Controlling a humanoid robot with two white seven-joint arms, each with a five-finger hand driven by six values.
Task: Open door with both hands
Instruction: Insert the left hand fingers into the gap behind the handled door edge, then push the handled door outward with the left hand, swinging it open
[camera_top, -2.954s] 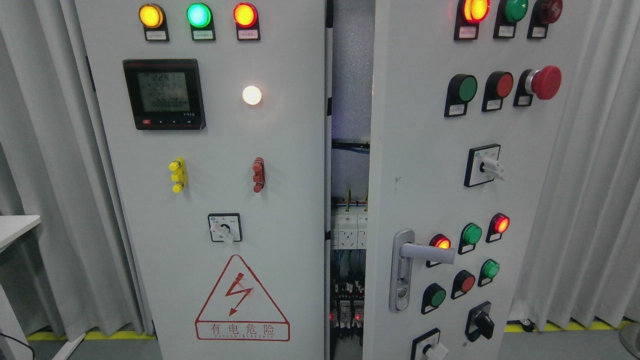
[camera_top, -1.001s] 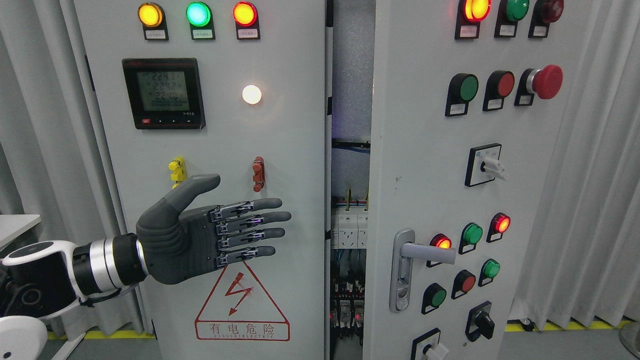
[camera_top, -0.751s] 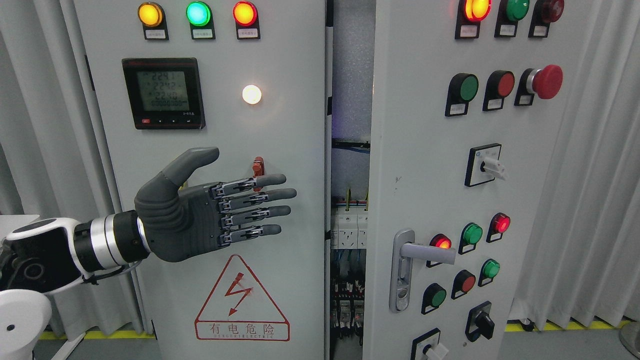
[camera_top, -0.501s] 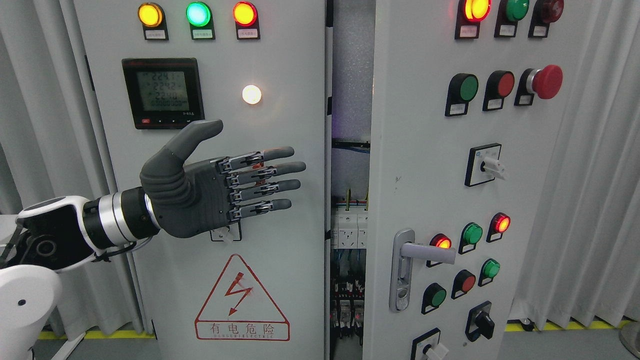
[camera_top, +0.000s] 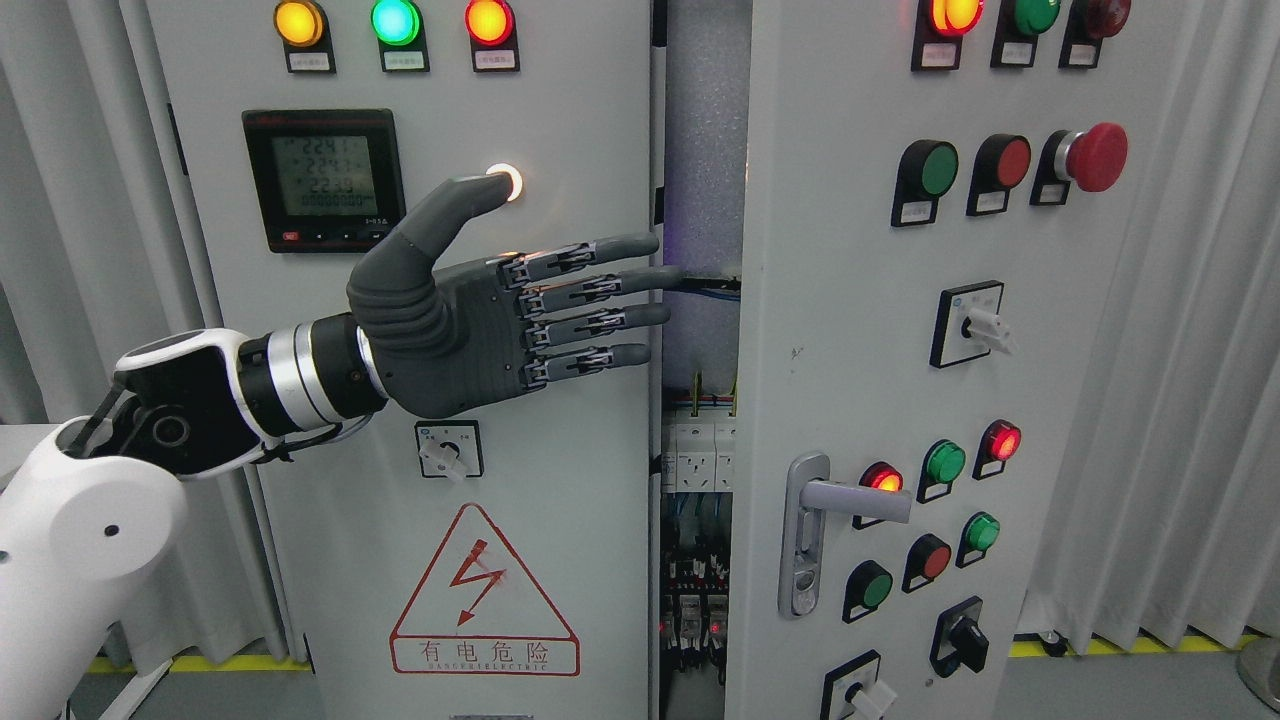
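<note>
Doors of grey painted steel stand ajar; the right door's tall free edge lies just beyond my left hand's (camera_top: 480, 310) straight, empty fingers (camera_top: 600, 295), reaching into the gap (camera_top: 700, 200).

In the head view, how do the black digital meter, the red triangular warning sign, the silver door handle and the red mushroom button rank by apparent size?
Largest to smallest:
1. red triangular warning sign
2. black digital meter
3. silver door handle
4. red mushroom button

The handle and button sit on the door swung nearer, so they look somewhat enlarged.
</note>
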